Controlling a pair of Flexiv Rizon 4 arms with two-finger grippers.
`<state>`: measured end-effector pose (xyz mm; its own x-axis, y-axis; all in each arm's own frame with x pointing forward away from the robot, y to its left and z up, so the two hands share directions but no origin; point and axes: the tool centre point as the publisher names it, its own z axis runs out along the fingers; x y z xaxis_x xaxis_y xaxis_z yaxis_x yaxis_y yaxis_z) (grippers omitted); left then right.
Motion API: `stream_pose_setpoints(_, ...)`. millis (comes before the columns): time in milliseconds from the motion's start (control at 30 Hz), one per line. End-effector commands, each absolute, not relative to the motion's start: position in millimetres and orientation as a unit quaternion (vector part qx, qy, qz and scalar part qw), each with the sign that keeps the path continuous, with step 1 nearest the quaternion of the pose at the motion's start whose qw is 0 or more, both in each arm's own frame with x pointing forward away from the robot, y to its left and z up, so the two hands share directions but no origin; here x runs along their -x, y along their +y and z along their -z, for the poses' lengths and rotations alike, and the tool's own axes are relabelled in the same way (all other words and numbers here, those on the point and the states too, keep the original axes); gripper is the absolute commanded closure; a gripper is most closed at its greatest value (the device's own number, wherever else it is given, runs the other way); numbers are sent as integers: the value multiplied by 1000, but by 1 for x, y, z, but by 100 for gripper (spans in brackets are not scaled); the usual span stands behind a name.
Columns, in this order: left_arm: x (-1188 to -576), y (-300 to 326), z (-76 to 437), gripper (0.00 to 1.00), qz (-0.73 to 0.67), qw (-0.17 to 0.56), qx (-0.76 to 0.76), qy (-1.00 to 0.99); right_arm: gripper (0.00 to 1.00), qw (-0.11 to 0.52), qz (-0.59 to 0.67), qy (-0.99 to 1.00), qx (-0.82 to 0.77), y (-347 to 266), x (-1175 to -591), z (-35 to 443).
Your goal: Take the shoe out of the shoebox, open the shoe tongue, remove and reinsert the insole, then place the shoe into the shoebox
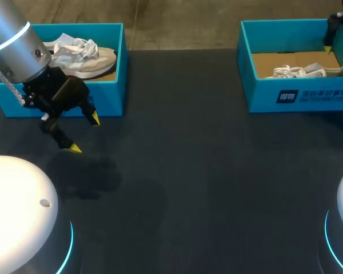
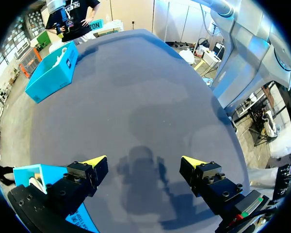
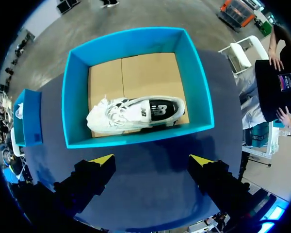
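Note:
A white shoe (image 3: 136, 114) sits upright on the cardboard floor of the right blue shoebox (image 3: 136, 138). My right gripper (image 3: 152, 160) hangs open above that box's near wall, holding nothing. In the head view this box (image 1: 297, 97) stands at the back right with the shoe (image 1: 308, 71) in it, and my right arm (image 1: 334, 28) shows only at the corner. A beige and white shoe (image 1: 83, 57) rests in the left blue shoebox (image 1: 111, 94). My left gripper (image 1: 84, 133) is open and empty over bare table just in front of that box.
The dark table (image 1: 206, 171) stretches wide between the two boxes and toward the front. In the left wrist view, the left box (image 2: 43, 174) sits close beside one finger, and the right box (image 2: 53, 70) stands far ahead. White arm bases (image 1: 17, 211) flank the front corners.

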<state>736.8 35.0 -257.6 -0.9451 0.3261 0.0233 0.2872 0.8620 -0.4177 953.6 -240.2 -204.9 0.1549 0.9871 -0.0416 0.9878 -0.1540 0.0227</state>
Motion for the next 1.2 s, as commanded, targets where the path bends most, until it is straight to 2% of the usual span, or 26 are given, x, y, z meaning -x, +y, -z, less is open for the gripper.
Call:
stream_pose_setpoints(33, -736, 35, 257, 0, -208, 46, 159, -964, 0, 24, 5, 650, -760, -241, -950, 205)
stream_pose_setpoints(200, -736, 35, 257, 0, -208, 46, 159, -964, 0, 24, 5, 650, -760, -241, -950, 205)
stream_pose_setpoints(633, -797, 80, 232, 0, -151, 35, 136, -979, 0, 24, 5, 650, -760, -241, -950, 205)
stream_pose_setpoints(1200, -858, 152, 228, 0, -120, 25, 293, -948, 0, 24, 5, 650, -760, -241, -950, 205)
